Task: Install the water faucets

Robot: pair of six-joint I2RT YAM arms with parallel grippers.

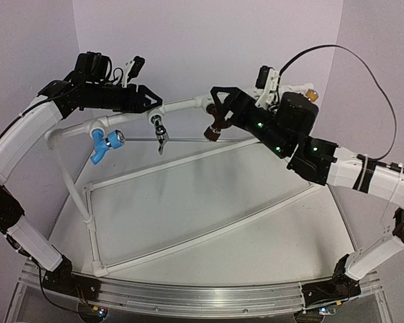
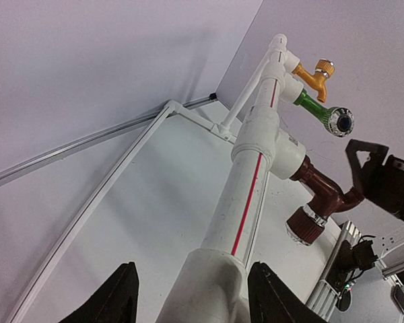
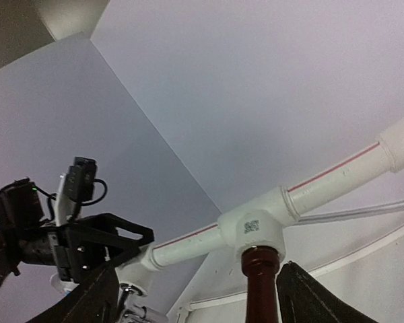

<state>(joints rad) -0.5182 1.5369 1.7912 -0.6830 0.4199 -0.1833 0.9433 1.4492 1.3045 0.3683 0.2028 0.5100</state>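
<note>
— So, where is the dark brown plastic faucet (image 2: 318, 202) with the silvery end?
— Seated in a white tee fitting (image 3: 252, 227) on the long white plastic pipe (image 2: 246, 182) with the red stripe, its stem up in the socket.
— And the right gripper (image 3: 198, 269)?
— Spread wide. Its black fingers (image 3: 87, 299) stand either side of the brown stem with a gap on both sides, touching nothing.
— The left gripper (image 2: 192, 267)?
— It straddles the same pipe further along, at a thicker white sleeve. One finger lies against the sleeve and the other shows a gap, so I cannot tell whether it clamps.
— Other taps?
— A green faucet (image 2: 312, 105) with a round chrome head and an orange faucet (image 2: 315, 75) sit beyond the brown one on that pipe. A bright blue faucet (image 1: 102, 142) and a slim chrome faucet (image 1: 160, 129) hang from it near the left gripper, above the white table (image 1: 209, 202).
</note>
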